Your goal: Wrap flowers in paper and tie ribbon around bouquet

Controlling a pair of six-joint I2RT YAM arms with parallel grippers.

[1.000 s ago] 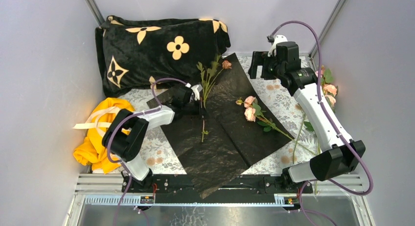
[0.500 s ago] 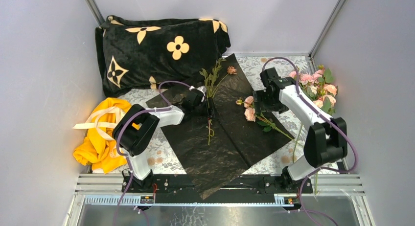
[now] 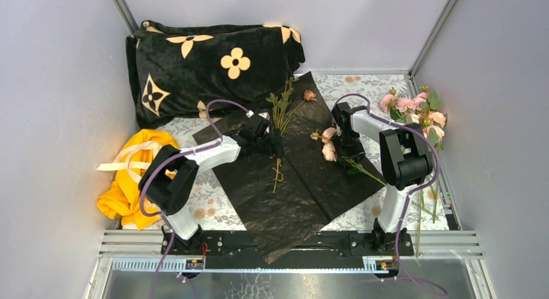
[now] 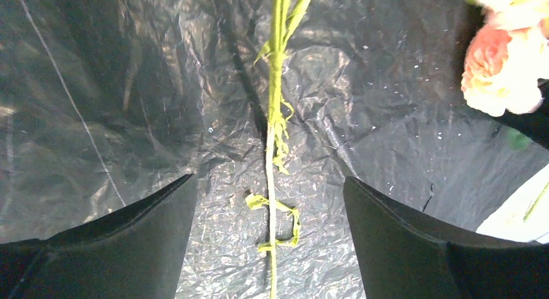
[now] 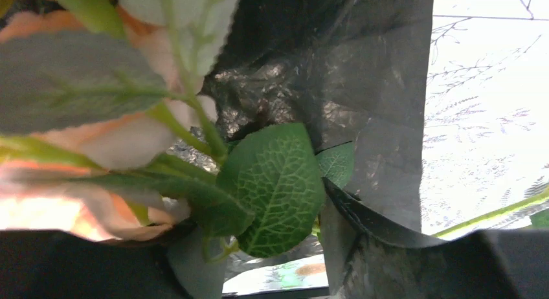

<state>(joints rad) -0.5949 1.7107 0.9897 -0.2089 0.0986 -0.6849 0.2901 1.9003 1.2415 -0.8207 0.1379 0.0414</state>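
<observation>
Black paper [image 3: 304, 182]; pale pink flowers [image 3: 329, 150]; black blanket [image 3: 194, 79], tan flower marks; yellow cloth [image 3: 123, 199].

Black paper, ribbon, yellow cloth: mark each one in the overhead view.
black paper [image 3: 304, 189]: top view, bare lower half.
ribbon [image 3: 111, 165]: top view, left trailing end.
yellow cloth [image 3: 116, 205]: top view, lower fold.

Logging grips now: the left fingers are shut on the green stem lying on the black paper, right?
No. The left fingers stand open, clear of the green stem, which lies on the black paper between them, as the left wrist view shows.
</observation>
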